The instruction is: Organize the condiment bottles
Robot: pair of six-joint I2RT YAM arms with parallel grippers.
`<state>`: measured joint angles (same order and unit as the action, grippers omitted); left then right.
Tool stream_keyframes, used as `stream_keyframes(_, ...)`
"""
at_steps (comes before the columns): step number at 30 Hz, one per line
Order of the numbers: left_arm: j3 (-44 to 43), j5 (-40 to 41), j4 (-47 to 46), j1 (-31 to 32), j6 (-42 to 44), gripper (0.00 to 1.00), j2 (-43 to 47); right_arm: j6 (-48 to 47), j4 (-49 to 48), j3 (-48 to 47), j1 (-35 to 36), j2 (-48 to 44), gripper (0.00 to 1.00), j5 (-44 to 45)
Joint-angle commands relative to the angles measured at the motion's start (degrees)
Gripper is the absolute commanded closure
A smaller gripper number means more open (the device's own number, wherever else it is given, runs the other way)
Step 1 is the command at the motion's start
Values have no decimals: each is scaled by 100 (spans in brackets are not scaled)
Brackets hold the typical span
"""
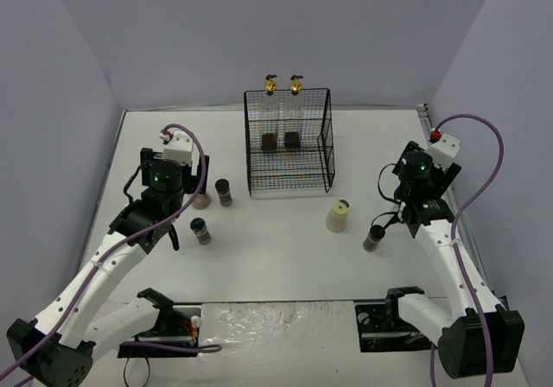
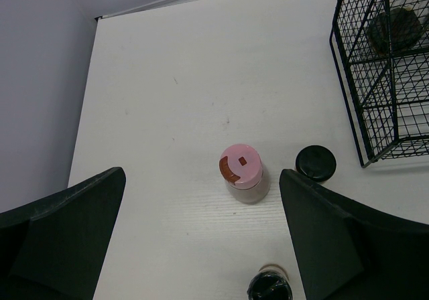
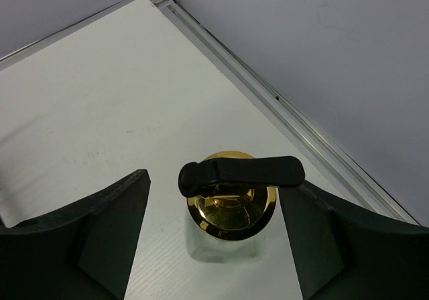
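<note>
My left gripper (image 2: 201, 203) is open and held above the table; it also shows in the top view (image 1: 162, 225). The squat pink-capped jar (image 2: 241, 173) stands just ahead, between the finger lines, partly hidden by the arm in the top view (image 1: 203, 201). Small black-capped jars stand to its right (image 2: 316, 163) and near my right finger (image 2: 270, 287). My right gripper (image 3: 216, 203) is open around a clear glass bottle with a gold spout (image 3: 231, 206), without touching it. Two more gold-spout bottles (image 1: 271, 85) (image 1: 296, 85) stand at the back of the rack. A cream-capped jar (image 1: 338, 215) and a dark jar (image 1: 373, 238) stand mid-table.
The black wire rack (image 1: 289, 180) stands at the back centre with two dark jars (image 1: 270, 141) inside. Its corner shows in the left wrist view (image 2: 365, 112). The table's right edge rail (image 3: 288, 112) and wall run close beside the right gripper.
</note>
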<state>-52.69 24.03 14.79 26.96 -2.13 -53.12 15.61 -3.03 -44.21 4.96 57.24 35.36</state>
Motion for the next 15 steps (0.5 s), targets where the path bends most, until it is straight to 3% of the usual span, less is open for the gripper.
stream_keyframes(1, -304, 17, -236, -24, -38, 3, 120, -126, -520, 27, -58, 79, 29, -1)
stream_keyframes(15, -295, 20, -233, -31, -33, 3, 129, -225, -596, 47, -109, 178, 60, -55)
